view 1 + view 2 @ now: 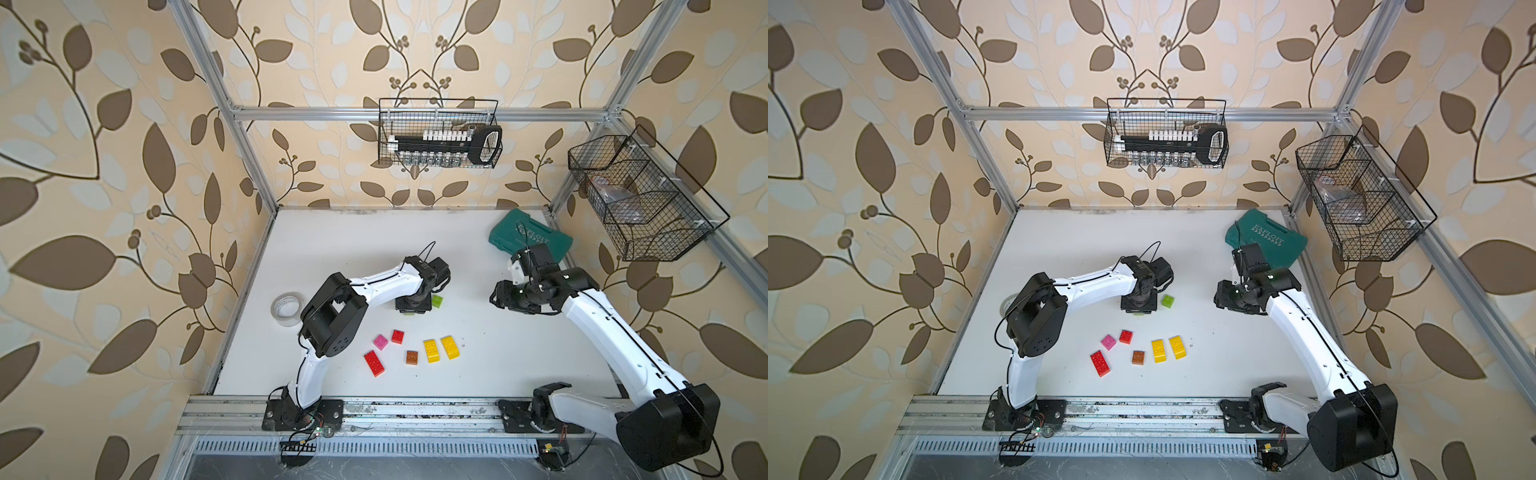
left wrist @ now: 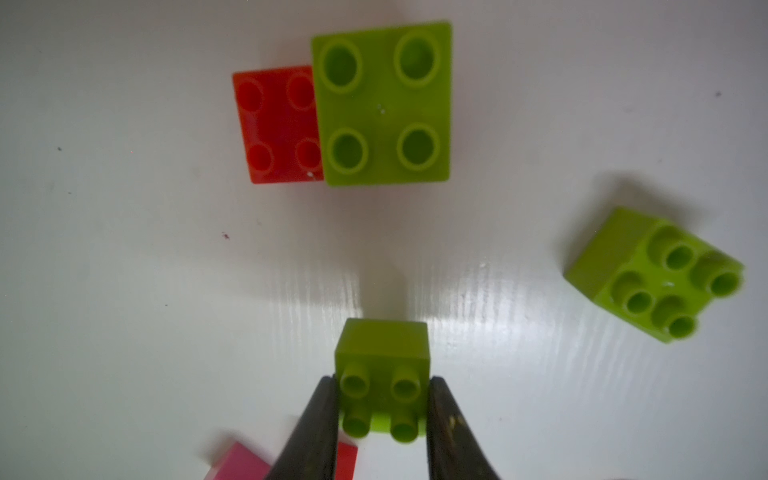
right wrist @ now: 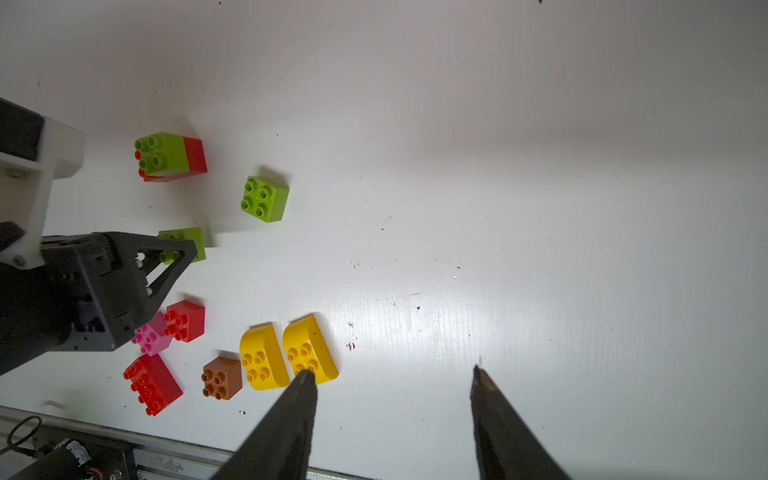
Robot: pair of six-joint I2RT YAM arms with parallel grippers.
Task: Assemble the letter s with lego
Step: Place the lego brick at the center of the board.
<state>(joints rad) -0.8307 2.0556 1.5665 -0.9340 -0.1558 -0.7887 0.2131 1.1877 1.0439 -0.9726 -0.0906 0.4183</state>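
Left pincer (image 2: 382,380) clamps lime brick (image 2: 382,353) (between its jaws).

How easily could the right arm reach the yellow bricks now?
Probably easily, yes: the right tool is open and empty, the yellow bricks lie on bare table, and the left tool holds a green brick away from them.

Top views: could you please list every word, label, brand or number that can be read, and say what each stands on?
"EXPLOIT": white capitals on the lid of the teal plastic case, above a row of chevron marks.
Any markings on the items in the black wire basket on the back wall are too small to read; no other text shows.
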